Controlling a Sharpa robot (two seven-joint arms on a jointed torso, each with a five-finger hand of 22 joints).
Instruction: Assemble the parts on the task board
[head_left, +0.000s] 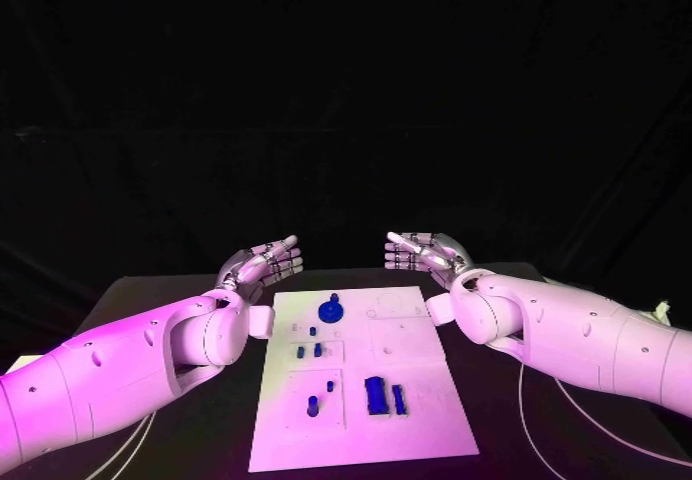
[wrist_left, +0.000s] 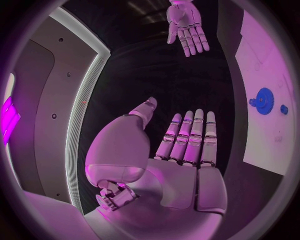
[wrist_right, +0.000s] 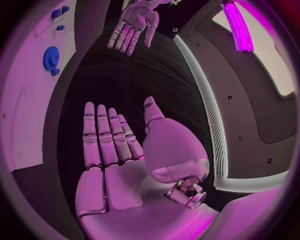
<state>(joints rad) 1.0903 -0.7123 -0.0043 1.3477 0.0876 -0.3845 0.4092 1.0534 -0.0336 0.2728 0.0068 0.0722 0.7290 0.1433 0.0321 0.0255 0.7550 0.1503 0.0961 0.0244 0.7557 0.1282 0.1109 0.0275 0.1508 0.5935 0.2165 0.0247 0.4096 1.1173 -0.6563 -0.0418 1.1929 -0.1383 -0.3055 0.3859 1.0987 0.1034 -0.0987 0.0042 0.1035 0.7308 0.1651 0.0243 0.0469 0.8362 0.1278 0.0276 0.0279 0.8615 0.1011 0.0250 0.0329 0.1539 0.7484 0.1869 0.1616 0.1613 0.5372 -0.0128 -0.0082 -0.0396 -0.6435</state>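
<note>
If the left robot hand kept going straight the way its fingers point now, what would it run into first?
Probably the right robot hand. The left robot hand is open beyond the board's far edge, fingers pointing across toward the right robot hand. The right robot hand lies roughly on that line, though depth is unclear.

My bench (head_left: 173, 300) is black and matte, its far edge running across just ahead of me. Behind it hangs a dark curtain (head_left: 346, 110) in soft folds, closing off everything beyond. Magenta light washes over the whole scene. Thin pale cables (head_left: 123, 452) trail across the bench near my side.
</note>
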